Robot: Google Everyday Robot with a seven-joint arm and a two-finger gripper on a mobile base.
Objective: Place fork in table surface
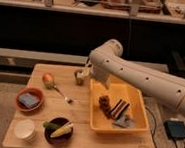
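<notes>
Counter (98,139) layout at the cup (78,77), read left to right. Well left of the cup stand a red bowl (29,100) and, nearer, a round fruit (47,78). A slender utensil (62,94) lies flat below and left of the cup, its long axis running diagonally from the fruit toward the yellow tray (130,124); whether it is a fork or a spoon cannot be told. The pincer (87,72) is at the cup's upper right rim, touching it or just over it; whether it is spread or pressed together cannot be told. The fork is not separately visible. By judgement it stands in the cup, directly under the pincer, with its long axis near vertical. The coming move then likely turns on a straight lift clear of the cup's rim before any shift to bare counter below the cup. Just right of the cup, the tray holds several small items.
</notes>
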